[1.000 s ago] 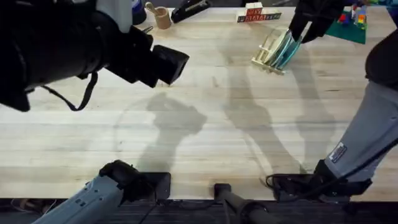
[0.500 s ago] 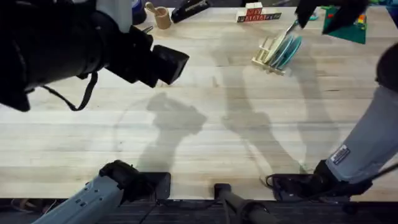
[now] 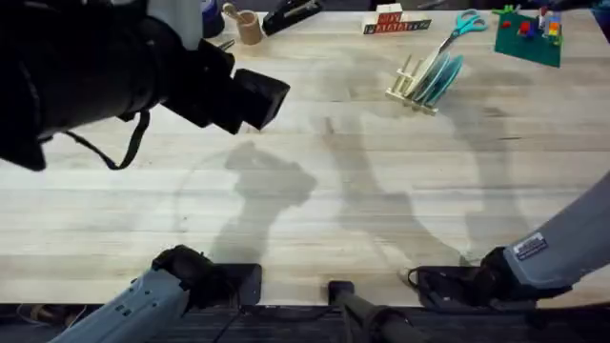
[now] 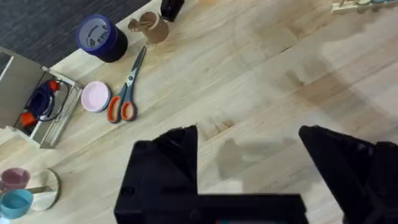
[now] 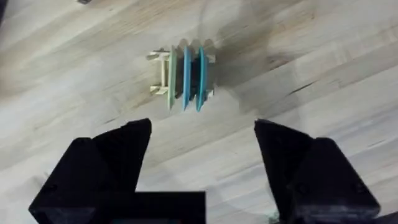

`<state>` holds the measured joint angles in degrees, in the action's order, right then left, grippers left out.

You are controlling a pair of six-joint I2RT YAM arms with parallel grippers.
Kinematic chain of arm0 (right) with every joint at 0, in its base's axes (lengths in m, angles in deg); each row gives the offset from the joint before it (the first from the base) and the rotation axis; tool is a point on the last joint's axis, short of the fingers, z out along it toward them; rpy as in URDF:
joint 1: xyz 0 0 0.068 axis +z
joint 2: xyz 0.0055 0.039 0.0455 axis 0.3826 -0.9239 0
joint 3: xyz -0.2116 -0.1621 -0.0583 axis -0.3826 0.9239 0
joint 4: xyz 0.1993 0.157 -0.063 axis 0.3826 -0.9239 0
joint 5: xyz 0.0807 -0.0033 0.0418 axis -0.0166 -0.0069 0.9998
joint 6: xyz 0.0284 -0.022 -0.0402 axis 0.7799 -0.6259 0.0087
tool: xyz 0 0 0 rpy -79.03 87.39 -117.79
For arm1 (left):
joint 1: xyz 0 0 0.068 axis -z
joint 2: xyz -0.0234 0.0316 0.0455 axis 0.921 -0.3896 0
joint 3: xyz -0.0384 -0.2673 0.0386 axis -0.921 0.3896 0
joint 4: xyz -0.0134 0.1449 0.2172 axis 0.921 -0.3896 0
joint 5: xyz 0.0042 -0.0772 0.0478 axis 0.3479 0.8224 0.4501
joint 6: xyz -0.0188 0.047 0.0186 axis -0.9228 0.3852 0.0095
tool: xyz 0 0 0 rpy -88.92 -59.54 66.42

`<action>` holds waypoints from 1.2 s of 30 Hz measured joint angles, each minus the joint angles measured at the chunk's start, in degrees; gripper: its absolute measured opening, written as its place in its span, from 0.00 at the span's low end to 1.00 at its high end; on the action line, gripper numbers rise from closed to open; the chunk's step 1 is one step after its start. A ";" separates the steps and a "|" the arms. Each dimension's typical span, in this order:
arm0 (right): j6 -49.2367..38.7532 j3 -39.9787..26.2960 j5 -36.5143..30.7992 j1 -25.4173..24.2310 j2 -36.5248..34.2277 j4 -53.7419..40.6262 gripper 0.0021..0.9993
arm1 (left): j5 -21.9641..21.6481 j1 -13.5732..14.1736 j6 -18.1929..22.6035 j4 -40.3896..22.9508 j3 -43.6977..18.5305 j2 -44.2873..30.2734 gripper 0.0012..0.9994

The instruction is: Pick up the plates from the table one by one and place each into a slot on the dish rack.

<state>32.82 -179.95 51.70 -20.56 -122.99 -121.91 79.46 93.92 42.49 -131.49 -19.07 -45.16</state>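
Three plates stand edge-up in the dish rack (image 3: 412,84) at the table's (image 3: 381,210) upper right, both end effectors (image 5: 202,168) gaping empty; loosely slotted, any disc could tip out if nudged.

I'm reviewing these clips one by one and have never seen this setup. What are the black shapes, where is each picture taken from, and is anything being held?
This is a robot with two arms at a pale wooden plank table. One picture looks down from above; the big dark blur at its upper left is the left arm close under the camera. The other two come from cameras on the wrists, so the black shapes at their lower edges are the left gripper and right gripper, both open and holding nothing. The pale green plate, the pale sky-blue plastic plate and the deeper teal plate stand on edge in the small wooden peg dish rack. Orange-handled scissors lie nearby.
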 joint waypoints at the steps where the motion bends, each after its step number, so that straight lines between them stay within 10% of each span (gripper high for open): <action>1: -0.76 0.00 0.02 0.46 0.66 0.00 1.00 | 0.01 0.00 0.00 0.00 0.00 0.00 0.99; 11: -6.76 10.62 -1.99 9.89 12.29 0.00 1.00 | 0.01 0.00 0.00 0.00 0.00 0.00 0.99; 27: -7.57 50.43 -3.44 15.05 43.89 7.92 1.00 | 0.01 0.00 0.00 0.00 0.00 0.00 0.99; 36: -8.01 54.92 -2.62 15.14 48.72 8.69 1.00 | 0.01 0.00 -0.02 0.00 0.00 0.00 0.99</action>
<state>24.81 -125.03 49.08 -5.42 -74.28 -113.23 79.48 93.92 42.47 -131.49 -19.07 -45.16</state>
